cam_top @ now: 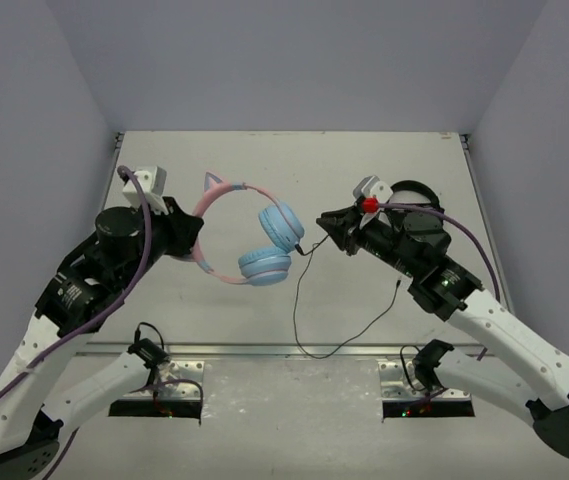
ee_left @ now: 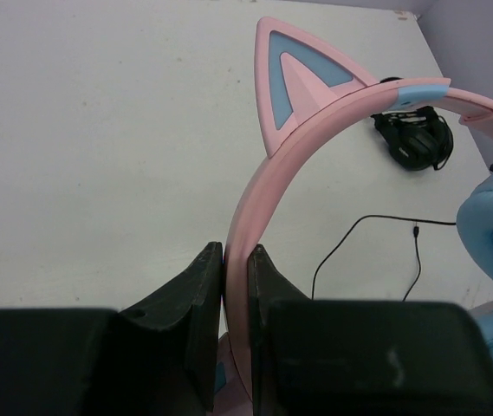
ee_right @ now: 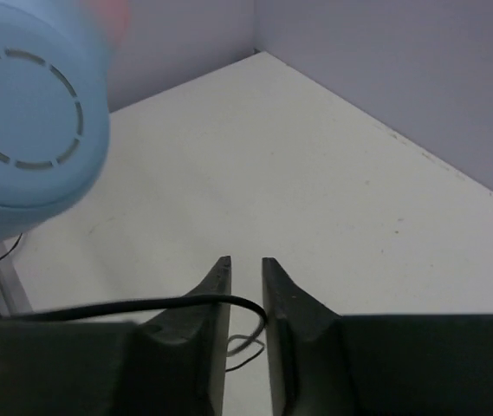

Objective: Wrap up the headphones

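My left claw [ee_left: 236, 260] is clamped on the pink headband [ee_left: 259, 186], holding the headphones [cam_top: 264, 245] over the middle of the worktop [cam_top: 364, 160]. My right claw [ee_right: 246, 269] stands slightly apart, the black cable [ee_right: 99, 308] looping into its gap.

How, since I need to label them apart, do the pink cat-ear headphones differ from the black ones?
The pink headphones have light blue earcups and cat ears; the black headphones are all dark, no ears seen. The pink pair is clamped at its headband by the left gripper; the black pair lies untouched on the table. Both have headbands.
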`<action>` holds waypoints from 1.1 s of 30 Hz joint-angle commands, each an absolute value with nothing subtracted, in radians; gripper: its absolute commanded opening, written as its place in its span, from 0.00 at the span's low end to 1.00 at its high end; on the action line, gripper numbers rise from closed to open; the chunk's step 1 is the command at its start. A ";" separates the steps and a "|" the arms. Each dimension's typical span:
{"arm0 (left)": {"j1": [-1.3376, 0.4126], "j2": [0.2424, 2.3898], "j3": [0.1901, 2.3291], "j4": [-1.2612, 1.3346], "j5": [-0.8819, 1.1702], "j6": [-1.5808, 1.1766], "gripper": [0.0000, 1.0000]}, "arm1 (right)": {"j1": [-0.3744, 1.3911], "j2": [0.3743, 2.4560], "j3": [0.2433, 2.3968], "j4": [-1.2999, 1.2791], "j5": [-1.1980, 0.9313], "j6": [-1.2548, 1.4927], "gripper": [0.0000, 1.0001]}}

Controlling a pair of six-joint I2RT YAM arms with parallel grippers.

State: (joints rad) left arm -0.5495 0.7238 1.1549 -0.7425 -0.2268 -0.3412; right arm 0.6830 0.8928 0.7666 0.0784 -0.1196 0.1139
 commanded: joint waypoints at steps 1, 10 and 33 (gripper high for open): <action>-0.552 0.715 1.164 -0.572 -0.155 -0.353 0.00 | 0.683 0.867 0.758 0.190 -0.195 0.048 0.17; -0.551 0.700 1.109 -0.520 -0.177 -0.215 0.00 | 0.683 0.764 0.750 0.078 -0.035 -0.090 0.01; -0.753 0.908 0.988 -0.457 0.250 -0.040 0.00 | 0.699 0.948 0.917 -0.160 -0.270 -0.089 0.14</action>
